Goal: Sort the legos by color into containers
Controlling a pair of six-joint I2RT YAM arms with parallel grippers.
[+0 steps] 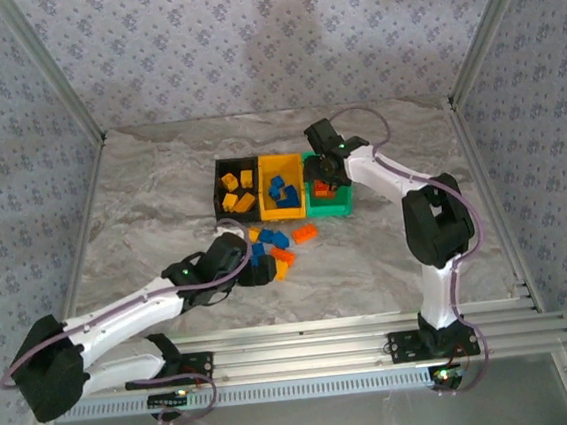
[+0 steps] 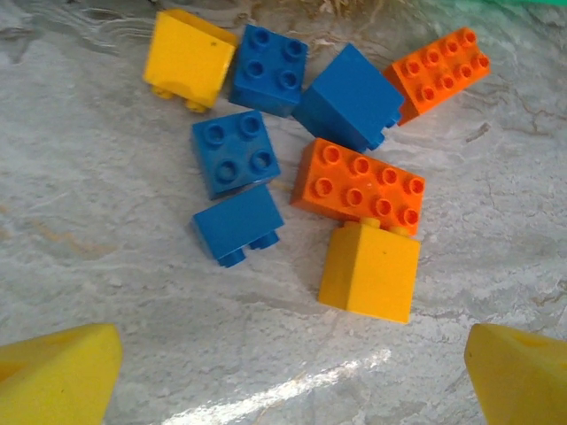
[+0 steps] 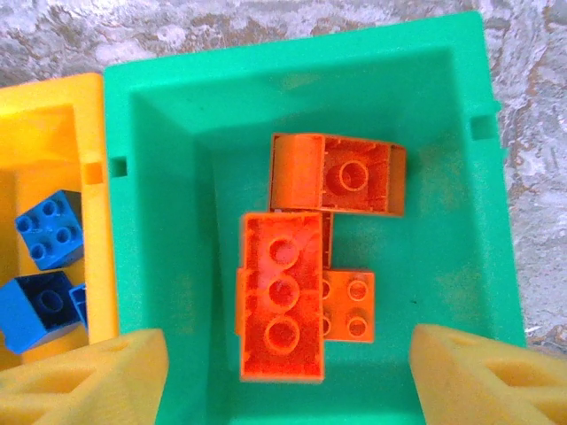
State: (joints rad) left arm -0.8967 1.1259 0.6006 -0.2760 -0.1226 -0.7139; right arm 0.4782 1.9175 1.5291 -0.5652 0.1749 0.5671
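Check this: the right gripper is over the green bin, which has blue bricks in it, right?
No. The right gripper is over the green bin, but its bricks are orange, not blue, as the right wrist view shows.

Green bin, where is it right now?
In the top view, the green plastic bin sits at the right end of the three-bin row, beside the yellow-orange plastic bin, under the right gripper.

Soft, even light leaves the top view pale and hazy, while a glare streak, perhaps from overhead, crosses the table (image 2: 106, 266).
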